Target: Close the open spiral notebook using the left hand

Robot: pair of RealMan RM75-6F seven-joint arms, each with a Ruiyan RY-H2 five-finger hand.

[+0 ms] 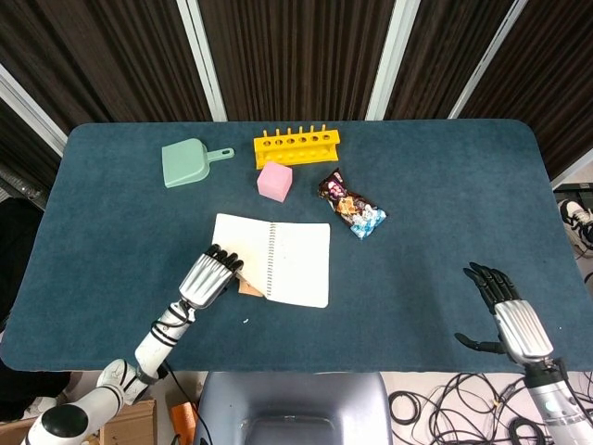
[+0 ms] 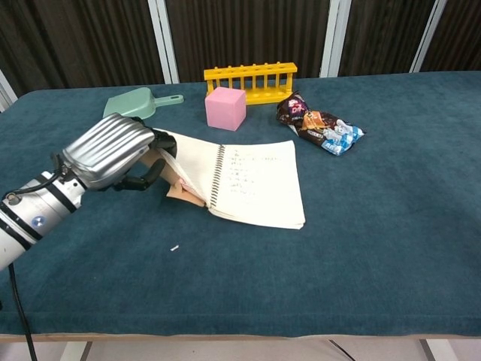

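Note:
The spiral notebook (image 1: 298, 264) (image 2: 259, 184) lies open at the middle of the blue table, its written right page flat. My left hand (image 1: 210, 278) (image 2: 113, 150) grips the outer edge of the left pages (image 1: 239, 243) (image 2: 194, 164), fingers curled over the top and thumb underneath, and holds them tilted up off the table. A strip of brown cover (image 2: 180, 192) shows beneath them. My right hand (image 1: 514, 320) hovers at the table's near right edge, fingers spread, holding nothing; the chest view does not show it.
Behind the notebook stand a pink cube (image 1: 274, 181) (image 2: 225, 107) and a yellow tube rack (image 1: 296, 144) (image 2: 250, 79). A green dustpan (image 1: 185, 163) (image 2: 131, 105) lies far left, a snack packet (image 1: 352, 204) (image 2: 319, 124) right of the cube. A white scrap (image 2: 173, 247) lies near.

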